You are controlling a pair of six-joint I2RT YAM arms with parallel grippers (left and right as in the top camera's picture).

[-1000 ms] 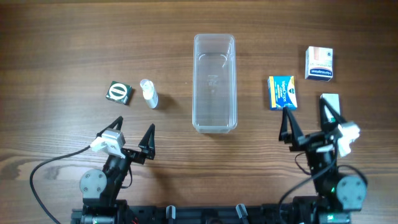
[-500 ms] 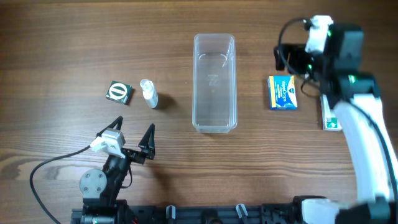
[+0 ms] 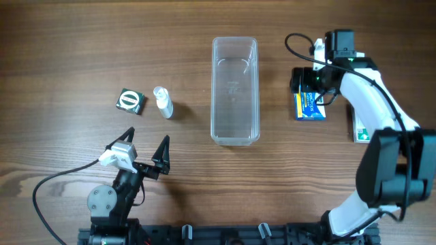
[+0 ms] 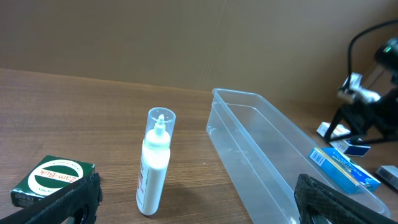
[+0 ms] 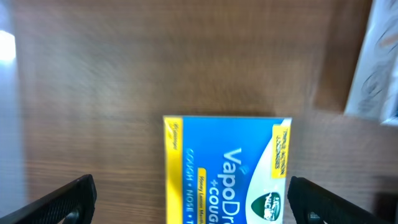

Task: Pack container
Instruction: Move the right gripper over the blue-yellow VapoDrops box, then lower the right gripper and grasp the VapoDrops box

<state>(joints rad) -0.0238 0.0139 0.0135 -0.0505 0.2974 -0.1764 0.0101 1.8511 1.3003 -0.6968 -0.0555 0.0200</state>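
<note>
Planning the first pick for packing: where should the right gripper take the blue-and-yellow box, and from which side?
Probably across its two long side edges, from straight above: the blue box lies flat, and the open right gripper hovers astride that narrower width.

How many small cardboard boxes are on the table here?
4 visible: green box left of the bottle, blue box below the right gripper, two white boxes partly under the right arm. That arm may hide more.

clear container [image 3: 235, 95], blue-yellow box [image 3: 310, 106], green box [image 3: 130, 101]
</note>
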